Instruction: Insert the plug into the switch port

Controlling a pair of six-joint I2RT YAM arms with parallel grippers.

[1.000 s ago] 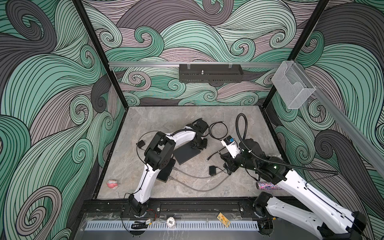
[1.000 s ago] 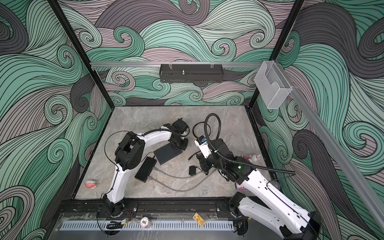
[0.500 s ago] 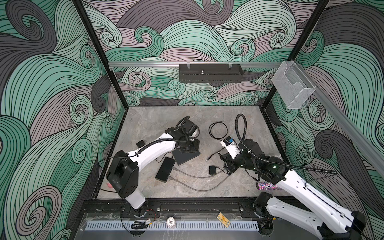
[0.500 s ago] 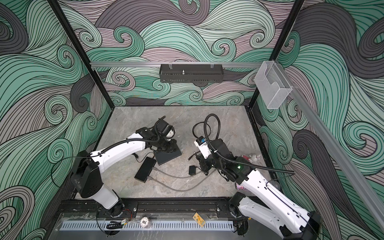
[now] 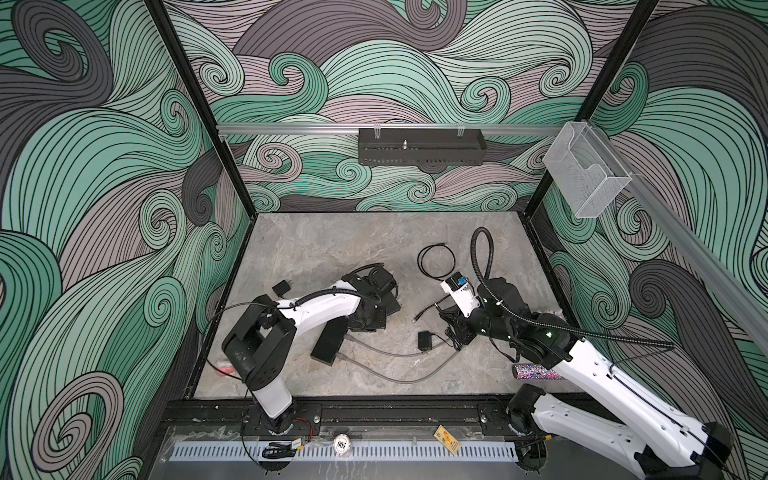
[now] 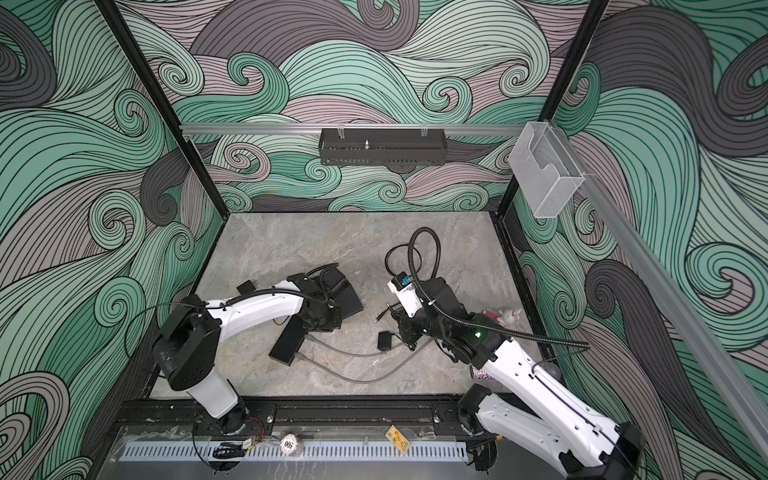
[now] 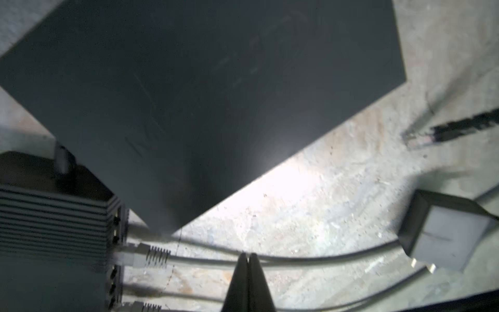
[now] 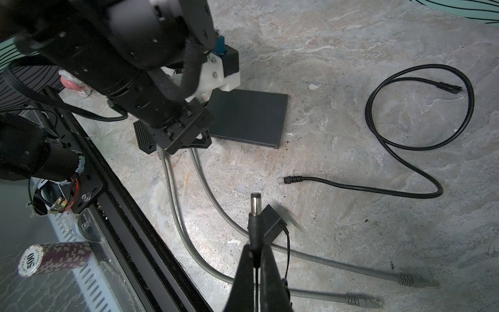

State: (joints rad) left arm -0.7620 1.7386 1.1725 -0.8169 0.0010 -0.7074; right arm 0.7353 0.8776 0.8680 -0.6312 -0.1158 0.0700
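Note:
The plug (image 8: 255, 213), a black barrel plug with a metal tip, sticks out of my right gripper (image 8: 255, 247), which is shut on it well above the floor; in both top views its tip (image 5: 436, 306) (image 6: 388, 309) points left. The switch (image 7: 54, 216) (image 5: 328, 345) (image 8: 144, 135) is a black ribbed box with two grey cables (image 7: 202, 260) plugged into its port side. My left gripper (image 7: 248, 255) hangs shut and empty over those cables, just beside the switch. In both top views its fingers are hidden under the wrist.
A flat black box (image 5: 390, 305) (image 7: 216, 94) lies against the switch. A black power adapter (image 5: 424, 341) (image 8: 270, 224) sits between the arms. A black patch cable (image 8: 405, 191) loops at the back right. A glittery tube (image 5: 536, 372) lies under the right arm.
The left arm has swung its elbow out left and brought its gripper from the flat box's far side forward to the switch's ports, closing it. The right arm has not moved.

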